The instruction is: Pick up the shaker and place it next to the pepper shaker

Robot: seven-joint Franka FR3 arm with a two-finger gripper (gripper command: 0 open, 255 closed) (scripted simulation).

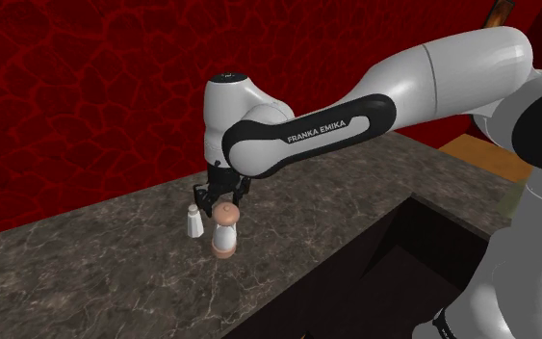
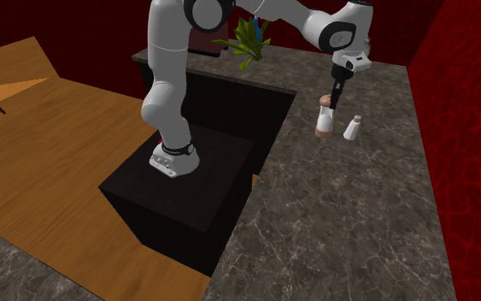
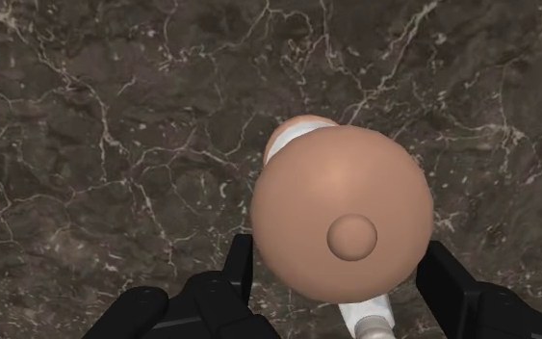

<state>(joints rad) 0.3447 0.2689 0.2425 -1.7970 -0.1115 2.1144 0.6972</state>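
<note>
We see the tall shaker [image 1: 225, 231] standing upright on the dark, white-veined stone countertop [image 1: 86, 260], with a tan domed top, a white middle and a tan base. Just beside it, toward the shoulder view's left, stands the small white shaker [image 1: 193, 221], also upright. The two are close, but we make out a narrow gap between them in the second exterior view.

The gripper [image 1: 222, 195] hangs straight above the tall shaker, pointing down from the white arm's wrist. In the wrist view we look onto the round tan top and its small central knob, and the two black fingers [image 3: 243, 265] stand well apart, one on each side of that dome, so we read the hand as released rather than clenched. The dome's edge overlaps the fingers there, and we cannot tell whether either pad touches it. Between the fingers, close under the hand, a bit of the small white shaker's cap shows.

Behind the counter rises a red wall [image 1: 66, 96] with a cracked pattern. In the second exterior view we find the black stand [image 2: 183, 192] set beside the counter, a green plant [image 2: 249, 38] beyond it, and a wooden floor [image 2: 42, 145] to that view's left.
</note>
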